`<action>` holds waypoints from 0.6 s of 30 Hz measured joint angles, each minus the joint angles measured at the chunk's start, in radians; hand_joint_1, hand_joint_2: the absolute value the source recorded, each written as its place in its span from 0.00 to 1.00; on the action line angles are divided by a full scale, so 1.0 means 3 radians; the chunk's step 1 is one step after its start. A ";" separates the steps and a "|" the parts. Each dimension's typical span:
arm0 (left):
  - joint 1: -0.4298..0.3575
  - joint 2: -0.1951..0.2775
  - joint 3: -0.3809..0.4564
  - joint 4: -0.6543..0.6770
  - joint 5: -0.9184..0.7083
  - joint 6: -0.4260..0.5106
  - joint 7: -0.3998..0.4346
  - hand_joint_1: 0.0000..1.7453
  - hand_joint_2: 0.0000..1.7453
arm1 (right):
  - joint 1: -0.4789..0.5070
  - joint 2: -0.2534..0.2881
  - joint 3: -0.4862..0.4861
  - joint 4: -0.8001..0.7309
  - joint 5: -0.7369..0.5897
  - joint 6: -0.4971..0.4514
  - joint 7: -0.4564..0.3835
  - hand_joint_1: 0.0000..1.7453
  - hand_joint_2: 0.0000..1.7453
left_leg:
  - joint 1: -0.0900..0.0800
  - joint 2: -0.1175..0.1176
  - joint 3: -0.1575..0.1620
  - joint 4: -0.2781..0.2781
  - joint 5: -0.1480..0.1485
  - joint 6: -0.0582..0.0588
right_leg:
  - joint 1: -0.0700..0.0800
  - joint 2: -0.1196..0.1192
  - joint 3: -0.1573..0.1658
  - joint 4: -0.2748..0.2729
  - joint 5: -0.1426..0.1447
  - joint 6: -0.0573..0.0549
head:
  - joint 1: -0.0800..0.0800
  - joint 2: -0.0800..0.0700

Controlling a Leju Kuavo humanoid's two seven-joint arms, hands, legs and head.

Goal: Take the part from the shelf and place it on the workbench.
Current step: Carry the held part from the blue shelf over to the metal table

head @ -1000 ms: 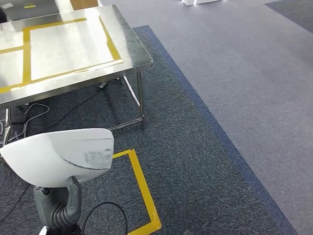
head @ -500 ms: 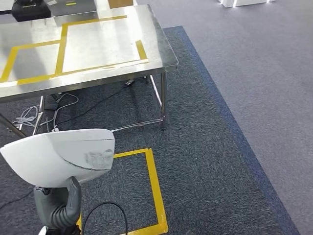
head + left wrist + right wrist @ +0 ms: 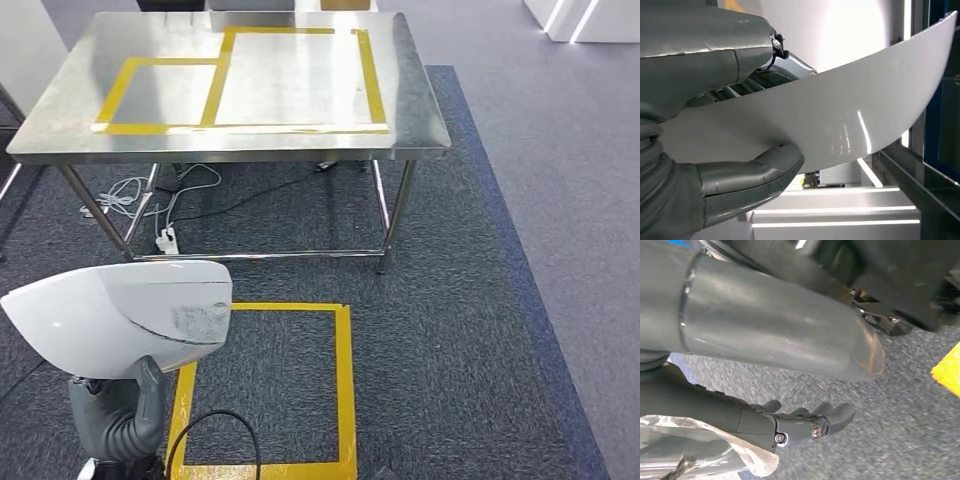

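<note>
Head view: the left hand at 7 o'clock grips a white curved part from beneath. Its long axis runs roughly 9 to 3 o'clock, the tapered end toward 9, the blunt end toward 3. The steel workbench with yellow tape outlines stands at 12 o'clock, well apart from the part; a yellow floor square lies in front of it, to the right of the part.

Left wrist view: thumb and fingers clamp the part's thin glossy shell near one end. It looks like a light, stiff, smooth panel, likely slippery; a grasp nearer the middle would probably curb tipping.

Right wrist view: the right hand hangs over carpet, holding nothing, fingers loosely extended and apart from the thumb.
</note>
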 joint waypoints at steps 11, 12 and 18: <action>0.0001 -0.0002 0.0002 0.0001 -0.0001 0.0000 0.0001 1.00 1.00 | 0.0026 -0.0002 -0.0001 0.0004 -0.0001 0.0005 -0.0004 0.00 0.00 | 0.0027 -0.0496 -0.0051 0.0047 -0.0004 -0.0117 | -0.0043 0.0373 0.0089 -0.0429 0.0367 -0.0037 | 0.0001 0.0000; 0.0003 -0.0001 0.0003 0.0001 -0.0001 0.0000 0.0001 1.00 1.00 | 0.0025 -0.0002 -0.0001 0.0004 -0.0001 0.0004 -0.0004 0.00 0.00 | 0.0026 -0.0460 -0.0062 0.0066 -0.0016 -0.0136 | -0.0044 0.0329 0.0097 -0.0437 0.0371 -0.0055 | -0.0002 0.0000; -0.0003 0.0004 0.0003 0.0003 -0.0001 0.0001 0.0000 1.00 1.00 | 0.0041 -0.0004 -0.0002 0.0005 -0.0001 0.0006 -0.0008 0.00 0.00 | 0.0022 -0.0072 -0.0498 0.1011 -0.0443 -0.0195 | -0.0022 -0.0008 0.0137 -0.0453 0.0344 -0.0130 | -0.0035 0.0000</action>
